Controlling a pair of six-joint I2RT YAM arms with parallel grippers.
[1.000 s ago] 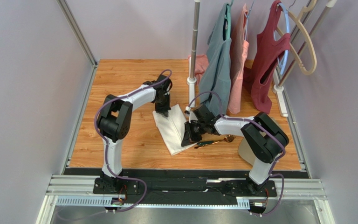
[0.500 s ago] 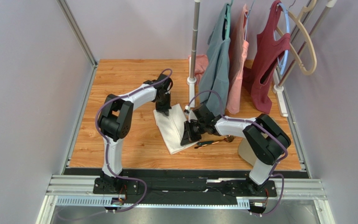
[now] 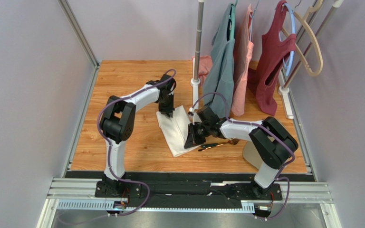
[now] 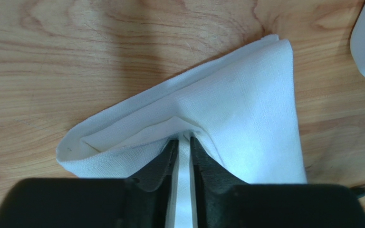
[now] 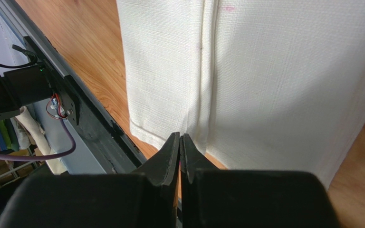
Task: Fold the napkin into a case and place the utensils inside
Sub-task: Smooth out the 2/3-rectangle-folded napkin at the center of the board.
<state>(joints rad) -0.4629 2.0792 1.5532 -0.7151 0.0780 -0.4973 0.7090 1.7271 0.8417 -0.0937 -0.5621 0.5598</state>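
Wood tabletop [image 3: 122, 152], shirts on a rack [image 3: 222, 61] at the back; top view: folded white napkin [image 3: 176, 133] lies mid-table, left gripper [image 3: 166, 113] on its far corner, right gripper [image 3: 189, 142] at its right edge, utensils [image 3: 217, 144] on the wood just right of it, outside the napkin. Left wrist: jaws a narrow crack apart, white cloth in the gap, tented at the tips, can't tell if pinched. Right wrist: jaws pressed together, empty, tips at the napkin's hem.
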